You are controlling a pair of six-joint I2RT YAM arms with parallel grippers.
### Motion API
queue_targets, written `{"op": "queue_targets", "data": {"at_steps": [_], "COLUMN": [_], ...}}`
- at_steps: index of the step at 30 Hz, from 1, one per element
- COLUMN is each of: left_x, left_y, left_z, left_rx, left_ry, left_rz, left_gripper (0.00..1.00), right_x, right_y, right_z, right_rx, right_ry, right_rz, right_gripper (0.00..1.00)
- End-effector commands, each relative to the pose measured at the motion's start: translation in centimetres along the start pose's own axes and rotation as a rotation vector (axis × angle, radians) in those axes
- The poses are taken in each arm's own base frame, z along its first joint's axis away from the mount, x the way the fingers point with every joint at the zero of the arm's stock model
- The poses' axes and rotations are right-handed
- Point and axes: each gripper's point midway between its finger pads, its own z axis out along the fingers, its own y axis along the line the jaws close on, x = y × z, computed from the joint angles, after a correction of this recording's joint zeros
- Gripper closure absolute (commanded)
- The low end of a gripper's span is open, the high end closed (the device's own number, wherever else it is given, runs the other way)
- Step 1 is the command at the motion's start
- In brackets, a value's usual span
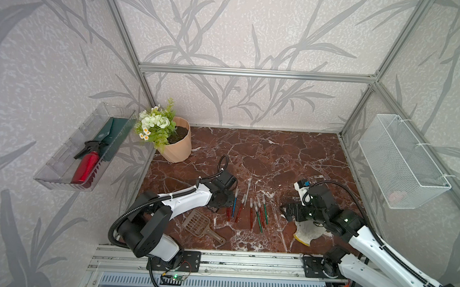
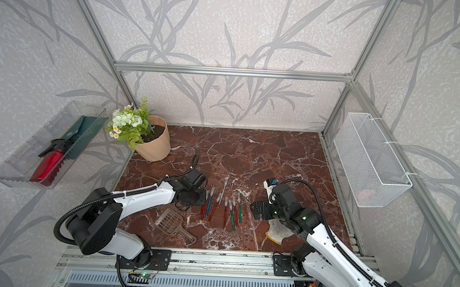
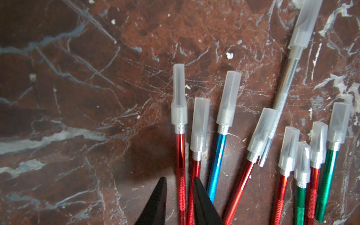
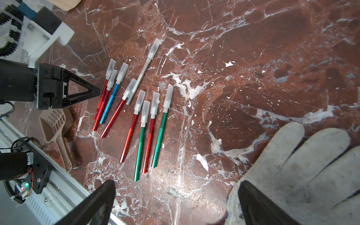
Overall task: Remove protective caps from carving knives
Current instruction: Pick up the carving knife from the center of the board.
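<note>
Nothing is uncapped yet: every cap [image 4: 168,96] in sight sits on its knife [image 4: 160,136] mid-counter [image 4: 253,58], the left pincer [image 3: 179,178] narrowly parted astride red handles, grip uncertain, the right pincer [image 4: 176,184] wide open and empty.

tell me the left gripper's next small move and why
Probably close the left gripper fully on the red knife whose handle lies between its fingers: a gap shows beside it, its cap is on, and the open right gripper is free to pull.
</note>
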Motion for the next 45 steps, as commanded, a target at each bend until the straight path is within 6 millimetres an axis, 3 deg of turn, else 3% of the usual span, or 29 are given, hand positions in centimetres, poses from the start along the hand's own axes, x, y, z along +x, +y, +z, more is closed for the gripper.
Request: {"op": "queue_targets", "data": {"at_steps": [1, 18, 34, 45], "left_x": [-0.7, -0.2, 0.5, -0.5], "left_y": [-0.3, 0.2, 2.1, 0.4], "left_z": [-0.1, 0.8, 1.2, 0.0], "left_rx": [-0.01, -0.042, -0.151, -0.062], "left_ry": [-0.013, 0.012, 0.046, -0.001], "left_rz": [-0.004, 0.003, 0.051, 0.064], "left_gripper": [0.75, 0.8, 0.83, 0.88], "right_x": [0.5, 0.8, 0.9, 0.0], "right_y": [-0.1, -0.3, -0.3, 0.8], "right_z": [0.1, 0.3, 0.6, 0.8], "right_rx": [0.005, 0.012, 0.014, -0.034], "right_ry": [0.011, 0.018, 0.023, 0.003], "right_rz": [0.002, 0.005, 0.009, 0.047], "right_gripper": [0.01, 0.01, 0.01, 0.01]}}
